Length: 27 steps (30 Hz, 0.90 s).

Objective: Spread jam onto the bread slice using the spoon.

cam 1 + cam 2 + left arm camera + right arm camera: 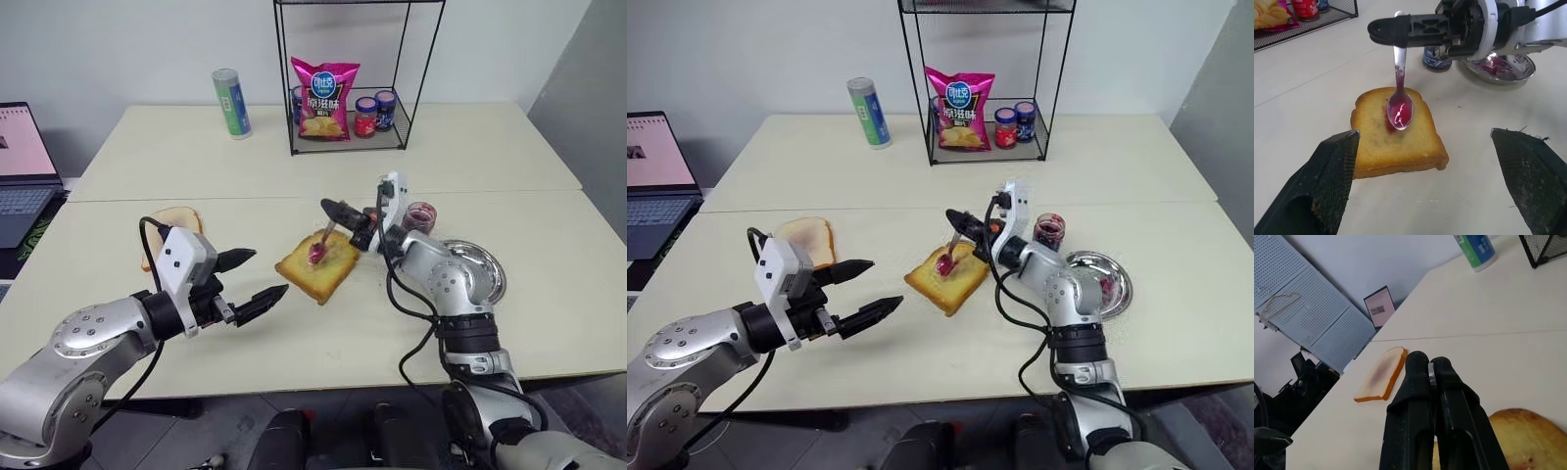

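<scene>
The bread slice (318, 271), golden with a brown crust, lies mid-table. My right gripper (331, 208) is shut on the handle of the spoon (1399, 100), which hangs bowl-down over the slice. The jam-coated bowl rests at a small red smear on the slice (1376, 142). From the right wrist view the silver handle (1432, 376) shows pinched between the black fingers. The jam (419, 217) is in a small clear jar just right of that gripper. My left gripper (266, 273) hangs open and empty, left of the slice and clear of it.
A round steel plate (487, 281) smeared with jam sits right of the jar. A paler slice (176, 221) lies at the left. At the back stand a wire rack (409, 69) with a chips bag and lidded jars, and a green-blue can (231, 102). A laptop (20, 166) is at far left.
</scene>
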{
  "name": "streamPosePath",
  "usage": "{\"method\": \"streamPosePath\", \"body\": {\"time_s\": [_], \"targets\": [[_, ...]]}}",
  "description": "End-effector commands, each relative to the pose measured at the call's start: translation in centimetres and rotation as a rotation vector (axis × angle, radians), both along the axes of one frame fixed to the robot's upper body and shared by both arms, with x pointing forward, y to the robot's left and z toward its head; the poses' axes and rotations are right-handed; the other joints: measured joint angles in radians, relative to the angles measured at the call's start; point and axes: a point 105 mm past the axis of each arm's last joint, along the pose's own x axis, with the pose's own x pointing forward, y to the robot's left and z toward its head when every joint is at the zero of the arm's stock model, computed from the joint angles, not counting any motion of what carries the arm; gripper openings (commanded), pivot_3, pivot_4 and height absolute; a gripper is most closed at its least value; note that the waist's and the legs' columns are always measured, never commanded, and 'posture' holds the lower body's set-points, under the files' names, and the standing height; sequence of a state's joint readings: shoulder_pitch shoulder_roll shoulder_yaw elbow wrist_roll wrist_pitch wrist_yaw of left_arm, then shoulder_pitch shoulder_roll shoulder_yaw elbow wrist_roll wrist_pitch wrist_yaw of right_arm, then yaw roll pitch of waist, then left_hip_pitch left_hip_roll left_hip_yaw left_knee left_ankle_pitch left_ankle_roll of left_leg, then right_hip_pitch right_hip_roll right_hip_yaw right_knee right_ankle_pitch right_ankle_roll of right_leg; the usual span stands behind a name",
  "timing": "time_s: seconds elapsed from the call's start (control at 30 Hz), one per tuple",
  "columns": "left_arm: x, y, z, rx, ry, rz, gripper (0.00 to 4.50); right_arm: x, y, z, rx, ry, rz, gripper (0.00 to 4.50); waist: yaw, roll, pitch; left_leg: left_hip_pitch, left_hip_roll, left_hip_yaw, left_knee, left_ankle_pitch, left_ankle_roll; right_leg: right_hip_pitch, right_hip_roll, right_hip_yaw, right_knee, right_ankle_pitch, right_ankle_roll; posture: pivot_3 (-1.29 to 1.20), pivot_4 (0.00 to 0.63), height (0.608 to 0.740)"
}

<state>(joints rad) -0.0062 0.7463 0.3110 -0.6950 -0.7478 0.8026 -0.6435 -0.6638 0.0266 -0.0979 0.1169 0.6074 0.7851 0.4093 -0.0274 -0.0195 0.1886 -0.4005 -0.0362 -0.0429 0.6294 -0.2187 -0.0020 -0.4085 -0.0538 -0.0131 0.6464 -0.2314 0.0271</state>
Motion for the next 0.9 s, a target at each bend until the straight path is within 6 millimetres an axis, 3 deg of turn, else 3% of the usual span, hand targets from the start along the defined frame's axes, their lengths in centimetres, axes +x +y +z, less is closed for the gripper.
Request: {"method": "streamPosePath", "body": {"time_s": [0.03, 0.27, 0.4, 0.7, 0.9], "targets": [[0.0, 0.1, 0.7, 0.012, -0.035, -0.002, 4.5, 0.3, 0.4, 0.4, 0.052, 0.014, -0.016, 0.05, -0.001, 0.0, 0.0, 0.0, 0.0, 0.0, 0.0, 0.0, 0.0, 0.0, 0.0, 0.0, 0.0, 0.0, 0.0, 0.0, 0.15, 0.74], [0.0, 0.1, 0.7, 0.016, -0.036, 0.001, 4.5, 1.7, -0.4, -1.5, 0.018, 0.053, -0.082, 0.05, 0.0, 0.0, 0.0, 0.0, 0.0, 0.0, 0.0, 0.0, 0.0, 0.0, 0.0, 0.0, -0.001, 0.0, 0.0, 0.0, 0.15, 0.74], [-0.1, 0.2, 0.7, 0.017, -0.037, 0.005, 4.5, 2.9, -1.9, -2.7, -0.09, -0.011, -0.172, 0.05, -0.001, 0.0, 0.0, 0.0, 0.0, 0.0, 0.0, 0.0, 0.0, 0.0, 0.0, 0.0, 0.0, 0.0, 0.0, 0.0, 0.15, 0.74], [0.0, 0.2, 0.8, 0.018, -0.037, -0.001, 4.5, 5.1, -4.9, -1.3, -0.102, -0.079, -0.29, 0.05, 0.001, 0.0, 0.0, 0.001, 0.0, 0.0, 0.001, 0.0, 0.0, 0.002, 0.0, 0.0, -0.001, 0.0, 0.001, 0.0, 0.15, 0.74], [0.2, 0.2, 0.9, 0.02, -0.038, -0.007, 4.5, 5.1, -5.3, 0.1, -0.057, -0.084, -0.272, 0.05, 0.001, 0.0, 0.0, 0.001, 0.0, 0.0, 0.0, 0.0, 0.0, 0.002, 0.0, 0.0, -0.001, 0.0, 0.001, 0.0, 0.15, 0.74]]}}
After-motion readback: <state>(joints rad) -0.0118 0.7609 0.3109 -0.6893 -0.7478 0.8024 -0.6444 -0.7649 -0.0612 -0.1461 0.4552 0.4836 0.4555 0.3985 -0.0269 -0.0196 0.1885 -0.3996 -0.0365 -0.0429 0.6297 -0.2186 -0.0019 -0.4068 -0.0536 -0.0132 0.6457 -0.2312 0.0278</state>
